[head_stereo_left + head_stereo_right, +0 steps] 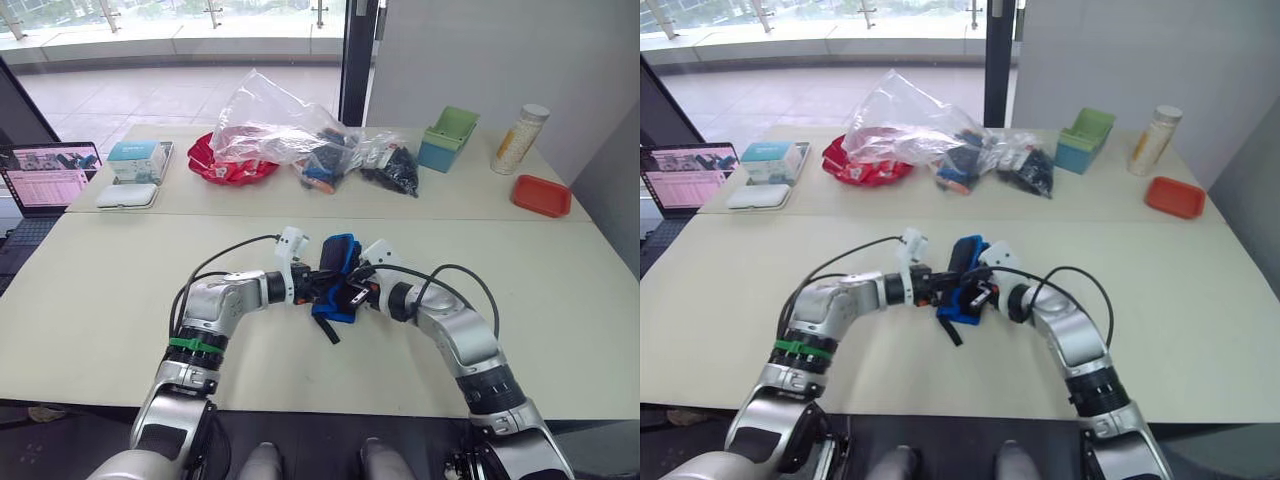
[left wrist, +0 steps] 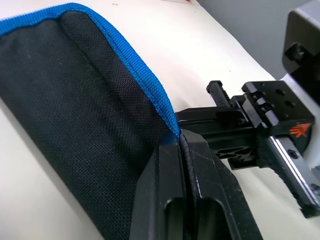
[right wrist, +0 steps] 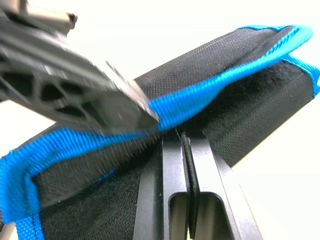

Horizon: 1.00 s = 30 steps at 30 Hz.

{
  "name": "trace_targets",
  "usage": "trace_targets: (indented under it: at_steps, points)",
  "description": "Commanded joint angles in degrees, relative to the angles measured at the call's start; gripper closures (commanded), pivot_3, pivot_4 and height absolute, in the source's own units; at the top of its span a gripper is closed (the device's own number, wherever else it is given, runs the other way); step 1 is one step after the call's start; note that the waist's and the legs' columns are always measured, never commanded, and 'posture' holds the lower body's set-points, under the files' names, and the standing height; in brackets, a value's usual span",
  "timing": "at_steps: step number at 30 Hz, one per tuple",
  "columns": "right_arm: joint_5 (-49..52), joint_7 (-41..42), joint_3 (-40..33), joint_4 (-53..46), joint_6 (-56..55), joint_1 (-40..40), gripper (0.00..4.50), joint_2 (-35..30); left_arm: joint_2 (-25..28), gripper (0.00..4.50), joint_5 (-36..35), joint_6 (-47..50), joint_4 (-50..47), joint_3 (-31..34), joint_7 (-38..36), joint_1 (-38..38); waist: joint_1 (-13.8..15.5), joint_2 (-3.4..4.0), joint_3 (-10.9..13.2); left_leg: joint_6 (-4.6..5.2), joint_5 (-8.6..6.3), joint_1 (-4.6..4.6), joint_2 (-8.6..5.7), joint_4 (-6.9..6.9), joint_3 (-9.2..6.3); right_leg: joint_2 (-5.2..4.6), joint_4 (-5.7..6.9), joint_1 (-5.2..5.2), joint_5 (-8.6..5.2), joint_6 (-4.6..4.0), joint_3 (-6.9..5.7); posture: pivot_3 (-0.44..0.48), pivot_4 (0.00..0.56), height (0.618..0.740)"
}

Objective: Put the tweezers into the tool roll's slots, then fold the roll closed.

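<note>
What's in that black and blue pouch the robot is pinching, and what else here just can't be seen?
- Tweezers and slots: hidden in both eye views; the tool roll is folded over and both grippers crowd it.
- Roll's inner face: the left wrist view shows outer fabric and blue edge, the left gripper covering the rest.
- Contents of the plastic bag: too small and crumpled, eye views.
- Part of the roll in the right wrist view: the left gripper blurs across it.

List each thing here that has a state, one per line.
Roll: folded over, pinched by both claws.
Left claw: shut on the roll's blue edge.
Right claw: shut on the roll.
Laptop: open, screen lit.
Bottle: upright, capped.
</note>
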Motion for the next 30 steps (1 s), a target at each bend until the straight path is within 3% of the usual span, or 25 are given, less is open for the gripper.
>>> trace_targets:
  at_steps: [1, 5, 10, 15, 19, 27, 30]
  points:
    - [1.7, -2.0, -4.0, -1.2, 1.9, 0.0, 4.50, 0.3, -1.0, 4.49, 1.3, 0.6, -0.6, -1.7, 0.4, 0.2, 0.1, 0.00, 0.0, 0.00, 0.00, 0.00, 0.00, 0.01, 0.00, 0.00, 0.00, 0.01, 0.00, 0.00, 0.00, 0.000, 0.150, 0.740]
    - [6.5, -2.6, -9.9, -3.6, 3.8, -1.5, 4.50, 1.1, -1.6, 4.49, 3.7, 0.4, 0.0, -3.5, 1.5, 2.5, 0.2, 0.00, 0.0, 0.00, 0.00, 0.00, -0.05, 0.06, -0.02, -0.03, 0.00, 0.05, 0.01, 0.01, 0.00, 0.000, 0.150, 0.740]
    - [8.2, 0.1, -10.8, -5.2, 2.3, -4.2, 4.50, -1.3, -1.9, 4.49, 7.4, -0.1, 3.2, -5.5, 3.6, 3.1, 0.0, 0.03, 0.0, 0.02, -0.01, 0.01, -0.04, 0.04, -0.02, -0.02, 0.00, 0.04, 0.01, 0.01, 0.00, 0.000, 0.150, 0.740]
    - [5.6, 2.6, -5.3, -2.8, 1.1, -7.6, 4.50, -2.1, -2.5, 4.49, 8.3, 0.2, 4.2, -5.0, 4.6, 2.9, 0.0, 0.02, 0.0, 0.06, -0.04, 0.73, -0.03, -0.07, -0.02, -0.02, -0.28, 0.88, -0.01, 0.04, -0.01, 0.000, 0.150, 0.740]
    - [1.3, 2.5, 0.6, 2.7, 2.8, -9.4, 4.50, -3.0, -2.3, 4.49, 8.2, 0.3, 4.0, -4.4, 4.9, 2.7, 0.2, 0.01, 0.0, 0.06, -0.04, 0.75, -0.04, -0.07, -0.03, -0.02, -0.32, 0.93, -0.02, 0.06, -0.01, 0.000, 0.150, 0.740]
    - [-1.8, 3.9, 5.6, 14.7, 8.5, -11.5, 4.50, -4.1, -1.7, 4.49, 8.1, -0.1, 3.1, -4.1, 4.5, 3.0, 0.0, -0.07, -0.2, 0.06, -0.04, 0.91, -0.02, -0.10, -0.06, 0.00, -0.31, 1.06, -0.02, 0.06, -0.02, 0.000, 0.150, 0.740]
    - [-1.6, 4.5, 5.6, 16.4, 8.3, -12.0, 4.50, -4.1, 0.8, 3.61, 7.0, 0.4, -0.7, -3.8, 2.0, 3.2, 0.0, -0.09, -0.2, 0.08, -0.06, 1.19, -0.02, -0.14, -0.06, 0.00, -0.44, 1.38, -0.03, 0.07, -0.03, 0.000, 0.150, 0.740]
